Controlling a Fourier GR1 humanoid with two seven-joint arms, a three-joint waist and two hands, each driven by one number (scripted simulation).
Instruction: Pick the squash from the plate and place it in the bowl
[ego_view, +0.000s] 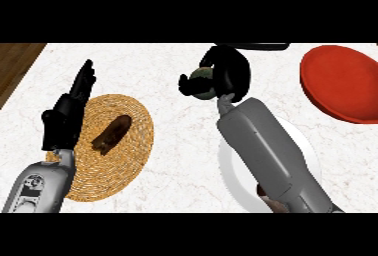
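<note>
My right hand (230, 70) is up near the back of the counter, its fingers curled round a pale green squash (201, 75) that shows only between the thumb and fingers. The white plate (230, 175) lies at the lower middle, largely covered by my right forearm. The red bowl (342, 82) sits at the right edge, apart from the hand and to its right. My left hand (68, 112) rests at the left with straight fingers pointing away, holding nothing.
A woven round mat (133, 150) lies left of centre with a dark brown object (112, 134) on it. A brown item (272, 202) shows under my right forearm on the plate. A dark object (255, 46) sits at the counter's back edge.
</note>
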